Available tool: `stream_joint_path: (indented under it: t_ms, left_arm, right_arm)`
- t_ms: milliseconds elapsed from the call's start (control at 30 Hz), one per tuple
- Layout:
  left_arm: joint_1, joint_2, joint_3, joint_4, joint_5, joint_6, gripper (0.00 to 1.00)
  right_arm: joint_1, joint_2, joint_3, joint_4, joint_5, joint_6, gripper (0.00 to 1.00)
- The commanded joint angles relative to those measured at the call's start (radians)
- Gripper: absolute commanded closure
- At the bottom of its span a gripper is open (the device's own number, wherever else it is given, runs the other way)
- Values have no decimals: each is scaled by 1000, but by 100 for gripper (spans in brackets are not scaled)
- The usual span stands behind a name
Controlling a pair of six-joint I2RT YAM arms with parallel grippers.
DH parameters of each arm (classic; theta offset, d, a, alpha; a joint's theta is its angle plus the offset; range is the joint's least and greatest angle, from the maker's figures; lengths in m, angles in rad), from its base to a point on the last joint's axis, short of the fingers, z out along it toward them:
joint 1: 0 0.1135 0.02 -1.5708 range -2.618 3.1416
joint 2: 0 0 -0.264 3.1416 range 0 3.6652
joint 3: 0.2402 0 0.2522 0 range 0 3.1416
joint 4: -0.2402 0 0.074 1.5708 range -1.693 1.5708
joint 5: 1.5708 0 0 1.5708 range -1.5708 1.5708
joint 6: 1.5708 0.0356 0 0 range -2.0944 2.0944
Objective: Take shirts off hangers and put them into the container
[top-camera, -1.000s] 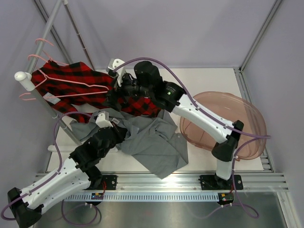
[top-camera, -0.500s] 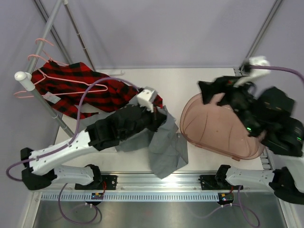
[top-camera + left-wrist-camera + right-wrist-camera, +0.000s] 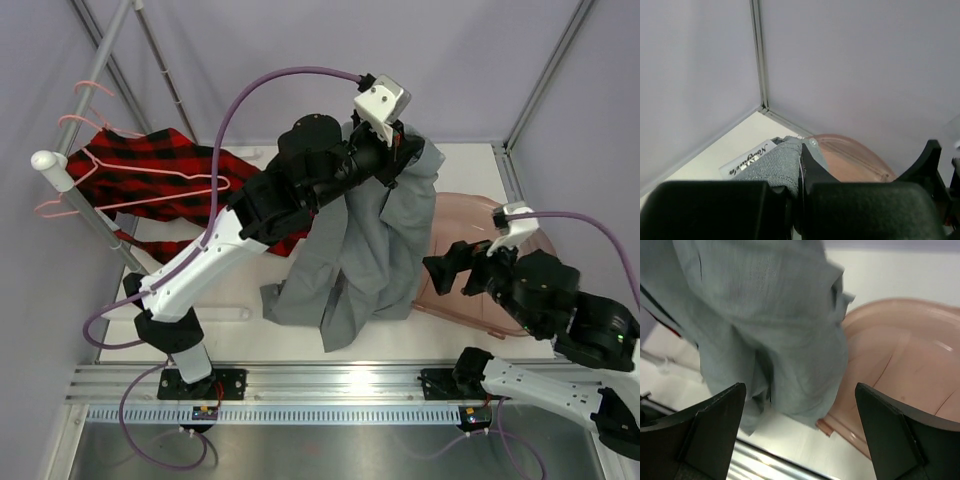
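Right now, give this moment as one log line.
left gripper: shut on grey shirt | right gripper: open | plaid shirt: not in container

Top view looks down from behind; close wrist views share grey shirt [image 3: 765, 315], container [image 3: 900, 365].

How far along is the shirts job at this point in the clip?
Done: the grey shirt looks free of any hanger. In hand: the left gripper is shut on it, holding it up beside the container; the right gripper is open near the tub's edge. Left: nothing visible inside the container yet, and the plaid shirt is on the rail with a pink hanger across it.
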Motion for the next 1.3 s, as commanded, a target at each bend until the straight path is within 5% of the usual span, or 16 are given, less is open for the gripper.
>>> stream_joint_path:
  t_ms: [0, 200, 400, 767, 867, 900, 933, 967, 1000, 1067, 1167, 1267]
  left_arm:
    - [15, -54, -134, 177, 122, 30, 100]
    - [-4, -2, -88, 136, 199, -53, 100]
    - [-34, 34, 24, 11, 153, -109, 100]
    - [-67, -49, -25, 12, 210, -178, 100]
    - [-68, -84, -65, 15, 207, -190, 100]
    - [-68, -98, -86, 24, 208, -193, 100]
    - [-68, -113, -108, 30, 204, -195, 100]
    - [-67, -142, -140, 32, 190, -195, 95]
    - [-68, -159, -154, 18, 146, -187, 68]
    - [-68, -196, -200, -5, 63, -161, 54]
    - [-68, -310, -280, -29, -114, -126, 18]
    - [-68, -498, -477, 29, -110, -151, 3]
  right_arm:
    - [1, -98, -118, 95, -135, 31, 1]
    - [0, -148, -282, 306, -139, -49, 1]
    - [0, -5, -365, 449, -105, -125, 1]
    - [0, 260, -486, 812, 21, -219, 2]
    - [0, 339, -477, 880, 113, -228, 51]
    - [0, 346, -472, 888, 141, -225, 99]
    - [0, 350, -469, 893, 165, -221, 100]
    - [0, 350, -474, 914, 182, -234, 100]
    - [0, 342, -475, 917, 193, -233, 100]
    - [1, 328, -469, 885, 230, -212, 100]
    - [0, 287, -459, 831, 244, -221, 100]
    - [1, 242, -430, 819, 256, -279, 100]
